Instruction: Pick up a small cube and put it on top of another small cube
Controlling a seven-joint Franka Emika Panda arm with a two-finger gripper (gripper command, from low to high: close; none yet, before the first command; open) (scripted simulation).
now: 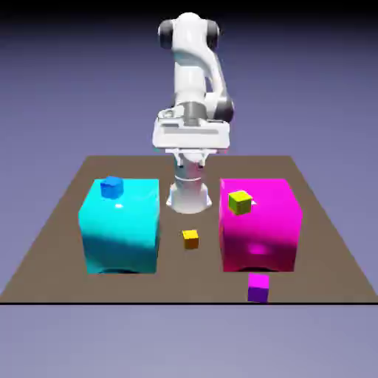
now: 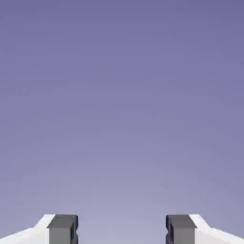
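A big cyan block [image 1: 120,227] sits at the left of the brown table [image 1: 44,244], with a small blue cube [image 1: 111,187] on its top near the back left corner. A big magenta block [image 1: 259,225] sits at the right, carrying 1 small yellow-green cube [image 1: 240,201]. A plain blue-violet backdrop [image 2: 122,95] fills the hand view.
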